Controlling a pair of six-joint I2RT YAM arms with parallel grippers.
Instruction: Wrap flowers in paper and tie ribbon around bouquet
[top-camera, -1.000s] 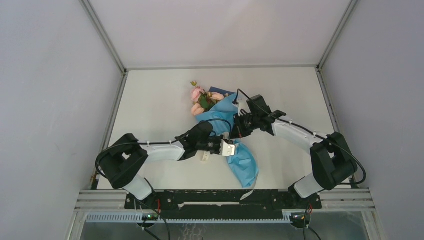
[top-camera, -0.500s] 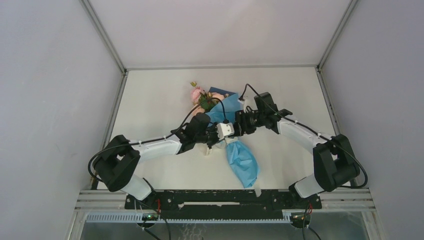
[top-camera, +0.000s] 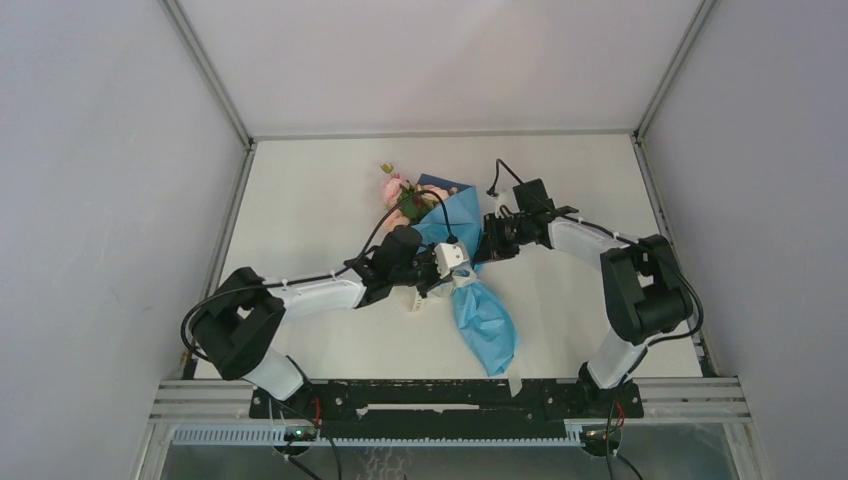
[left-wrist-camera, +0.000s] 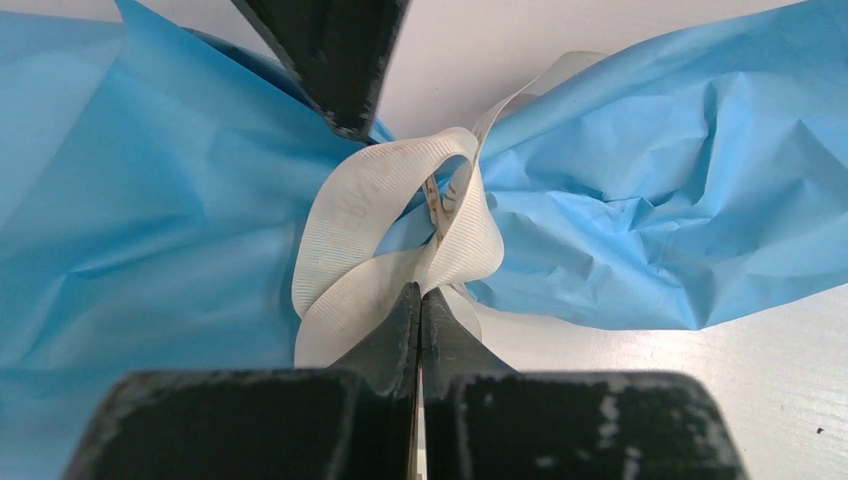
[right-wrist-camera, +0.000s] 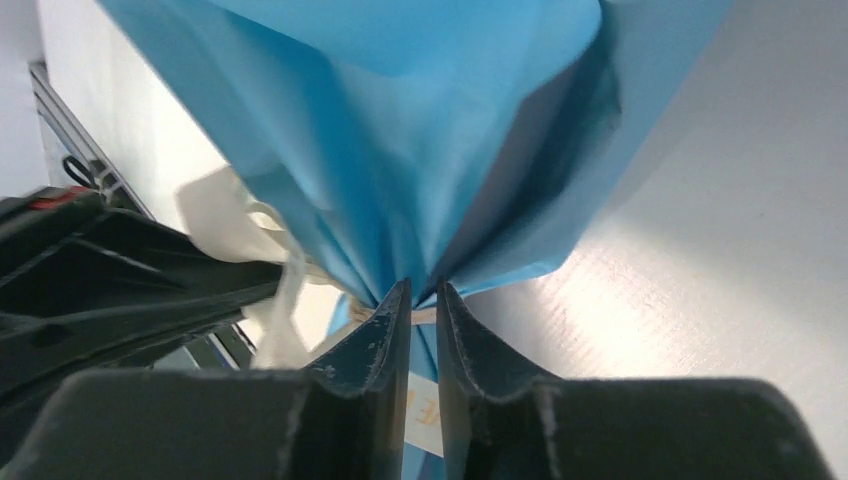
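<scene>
One ribbon strand (left-wrist-camera: 345, 210) sits pinched in the left claw (left-wrist-camera: 420, 293), against the bouquet (left-wrist-camera: 650, 180).

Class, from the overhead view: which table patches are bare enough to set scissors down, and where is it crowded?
Bare: the table between its left edge and the flowers; the far right corner beyond the right arm; the near patch between the bouquet and that arm's base. Crowded: the middle, left tool and right tool at the ribbon.
</scene>
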